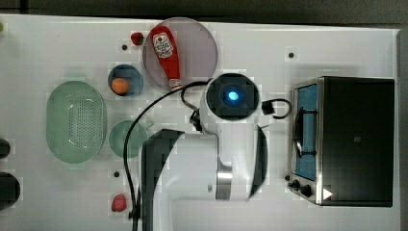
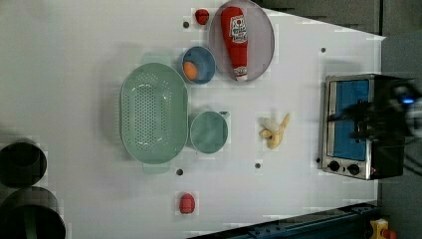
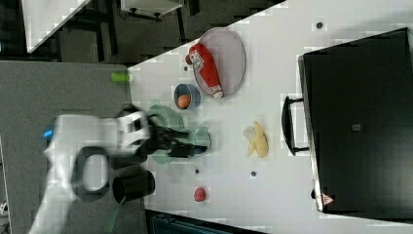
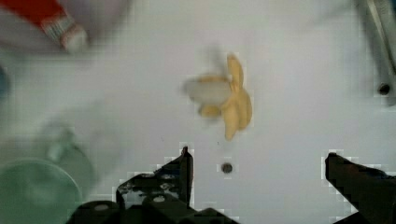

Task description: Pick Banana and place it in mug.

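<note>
Top view: arm (image 1: 202,163) covers the tabletop (image 1: 57,202) centre; mug (image 1: 126,138) sits just beside the colander (image 1: 76,121) on the top view's left, mouth up and empty, so a drop-in looks easy. Blue bowl (image 1: 125,80) with an orange ball above it, ketchup bottle (image 1: 166,54) lying on the round plate (image 1: 197,43), toaster oven (image 1: 344,139) on the top view's right. Left view: banana (image 2: 274,131), half peeled, lies flat on bare tabletop between mug (image 2: 209,132) and toaster oven (image 2: 351,124), apart from both. Nothing lies between banana and mug, so the carry path looks clear. Red strawberry-like pieces (image 2: 187,203) sit well off to the side. Right view: banana (image 3: 258,139) lies near the oven door handle (image 3: 288,125); that handle is the closest obstacle, my read is a tight margin on that side. Dark cups (image 3: 134,185) stand by the tabletop edge near the arm. Wrist view: end effector (image 4: 259,172) has jaws spread wide, holding nothing, hanging above the tabletop with the banana (image 4: 226,100) ahead of the gap, not yet between the fingers (image 4: 184,170). Judgement: approach phase, needs to shift over the banana before descending. Peel flaps are splayed and soft, so the grip could slip.
</note>
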Motion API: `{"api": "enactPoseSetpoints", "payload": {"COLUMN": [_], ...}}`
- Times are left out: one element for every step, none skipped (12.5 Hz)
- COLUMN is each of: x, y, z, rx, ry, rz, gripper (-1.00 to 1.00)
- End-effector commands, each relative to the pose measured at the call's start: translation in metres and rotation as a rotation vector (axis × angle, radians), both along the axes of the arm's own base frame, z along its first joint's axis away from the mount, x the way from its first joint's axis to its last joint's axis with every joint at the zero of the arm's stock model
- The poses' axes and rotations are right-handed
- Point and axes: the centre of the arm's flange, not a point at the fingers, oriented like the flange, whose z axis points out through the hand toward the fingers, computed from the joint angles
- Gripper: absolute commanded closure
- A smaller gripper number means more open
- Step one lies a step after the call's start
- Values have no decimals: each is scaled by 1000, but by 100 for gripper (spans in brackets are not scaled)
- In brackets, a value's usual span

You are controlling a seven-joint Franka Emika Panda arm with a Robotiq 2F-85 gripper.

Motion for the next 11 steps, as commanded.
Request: {"api": "enactPoseSetpoints", "payload": {"x": [-9,-10,-11,-11,-11,-13,-15,-17,-18,-19,-21], "y": [-4,-4,-5,-6,-6,-6,-6,-6,-7,-7,-10], "z": [-41,-60,-78,-95,-111,-126,-142,-157,-172,-186,-200], "rx": [73,84,91,94,96,99,104,113,121,124,124], "ry": [11,8,-5,-27,-46,-57,-64,-64,-64,-63,-62], "rz": [272,332,385,430,474,512,561,622,677,704,708], "gripper": [-100,-100,-100,-100,-100,-100,-100,-100,-100,-100,-100]}}
